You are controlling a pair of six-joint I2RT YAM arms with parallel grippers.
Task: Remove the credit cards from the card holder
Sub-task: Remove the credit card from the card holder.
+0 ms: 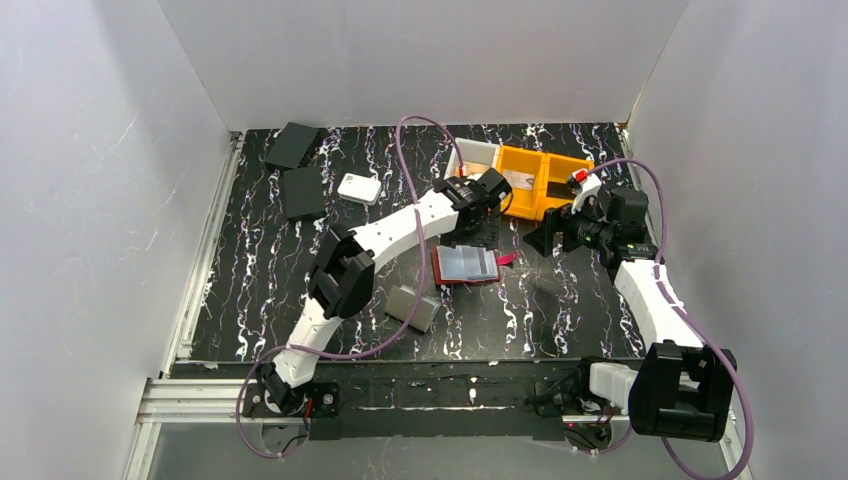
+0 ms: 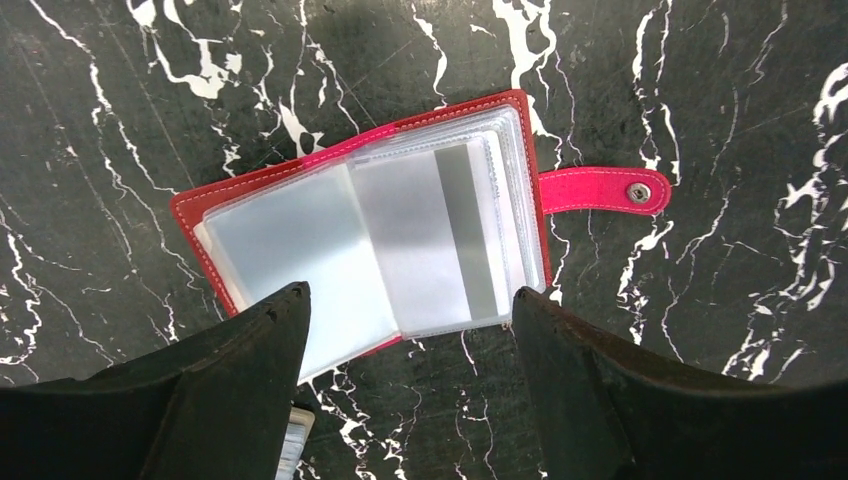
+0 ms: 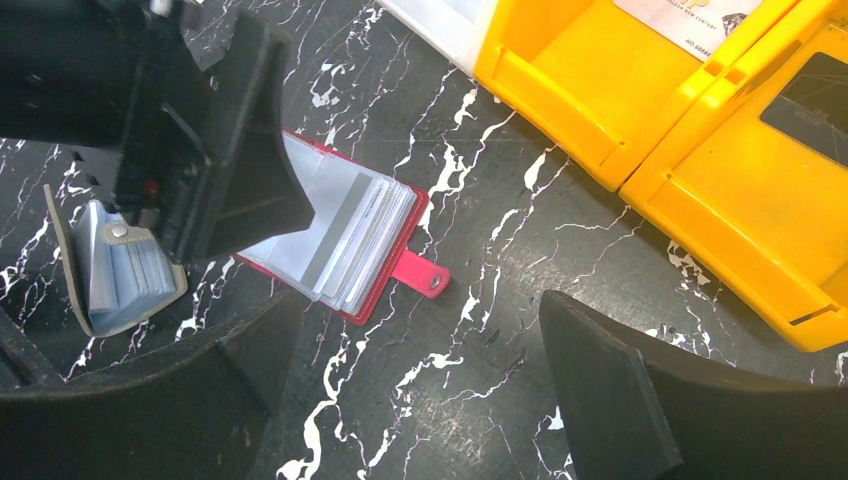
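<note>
Card holder (image 2: 280,225) lies open flat mid-table, sleeves up, snap tab (image 2: 600,190) out to one side. Credit cards (image 2: 455,235) sit in the clear pages, top one silver-grey. My left gripper (image 2: 410,305) hovers right over it, jaws apart, empty. I'd pinch the card edge only, not the sleeve. Right gripper (image 3: 418,302) is beyond it, jaws wide, empty; I'd use it to pin the cover. Yellow bins (image 1: 545,180) are further back.

red leather card holder (image 2: 372,235), glossy clear plastic sleeves (image 2: 285,250)
</note>
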